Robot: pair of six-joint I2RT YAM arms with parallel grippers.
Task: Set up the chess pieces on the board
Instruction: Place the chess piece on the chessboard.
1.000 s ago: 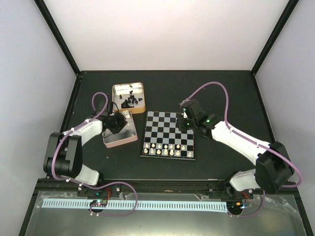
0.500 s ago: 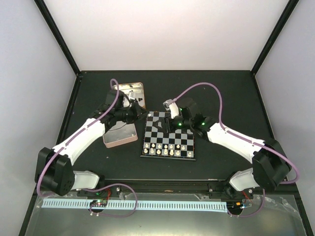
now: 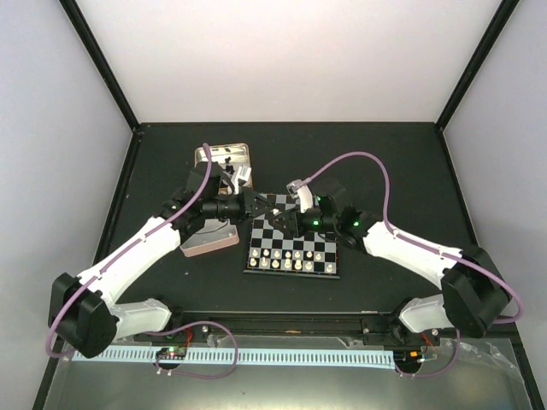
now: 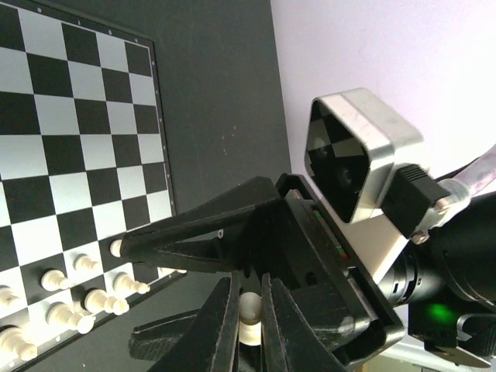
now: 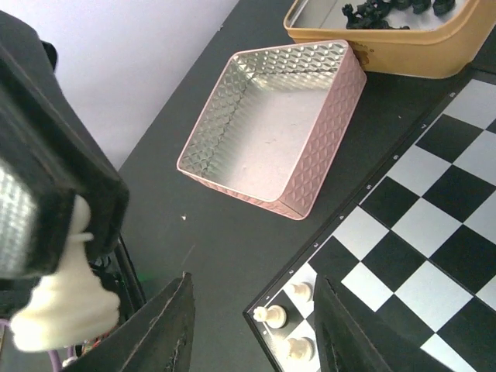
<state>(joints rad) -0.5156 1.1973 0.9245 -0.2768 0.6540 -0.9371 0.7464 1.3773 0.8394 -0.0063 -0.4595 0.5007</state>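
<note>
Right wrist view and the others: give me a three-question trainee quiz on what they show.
1. True or false: the pink tin holds chess pieces.
2. What is between the fingers of the left gripper? A. a black piece. B. a white piece. C. nothing.
3. Fill in: the black pieces lie in the ___ tin.
Key: 1 false, it is empty. 2 B. 3 gold, the gold tin.
</note>
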